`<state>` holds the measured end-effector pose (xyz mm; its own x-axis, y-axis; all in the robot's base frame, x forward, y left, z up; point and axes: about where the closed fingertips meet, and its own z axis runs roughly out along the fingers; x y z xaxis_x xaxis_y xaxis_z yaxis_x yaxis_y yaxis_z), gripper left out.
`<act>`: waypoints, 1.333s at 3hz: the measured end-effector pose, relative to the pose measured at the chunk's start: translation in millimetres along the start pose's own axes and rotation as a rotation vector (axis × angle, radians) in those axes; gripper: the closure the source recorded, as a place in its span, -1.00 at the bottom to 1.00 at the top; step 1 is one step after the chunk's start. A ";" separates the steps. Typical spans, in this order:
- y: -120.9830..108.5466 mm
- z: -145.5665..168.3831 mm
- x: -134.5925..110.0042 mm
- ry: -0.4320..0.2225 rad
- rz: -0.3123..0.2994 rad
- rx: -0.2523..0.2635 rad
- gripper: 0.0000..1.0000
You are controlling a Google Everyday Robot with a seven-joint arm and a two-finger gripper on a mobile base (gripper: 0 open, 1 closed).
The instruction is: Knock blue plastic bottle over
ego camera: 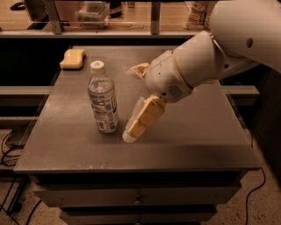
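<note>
The blue plastic bottle point(102, 99) stands upright on the left half of the grey table point(193, 132). It is clear, with a white cap and a white-and-blue label. My gripper point(131, 104) is just to the right of the bottle, low over the table. It is open: one cream finger point(141, 117) points down to the table right by the bottle's base, and the other point(138, 70) sits higher, behind it. A narrow gap shows between the lower finger and the bottle. The gripper holds nothing.
A yellow sponge point(73, 58) lies at the table's far left corner. My white arm point(228, 48) reaches in from the upper right over the table's right half. A shelf with containers point(93, 11) runs behind the table. Cables point(9, 149) lie on the floor at left.
</note>
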<state>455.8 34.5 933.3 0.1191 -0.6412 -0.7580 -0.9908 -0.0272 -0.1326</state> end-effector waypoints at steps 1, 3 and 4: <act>-4.3 20.5 -12.8 -0.032 -0.019 -0.016 -1.00; -13.3 37.7 -29.4 -0.074 -0.044 -0.023 -1.00; -16.7 46.8 -38.4 -0.097 -0.054 -0.032 -1.00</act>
<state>470.8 95.5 934.7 0.1762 -0.5609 -0.8089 -0.9842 -0.0851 -0.1554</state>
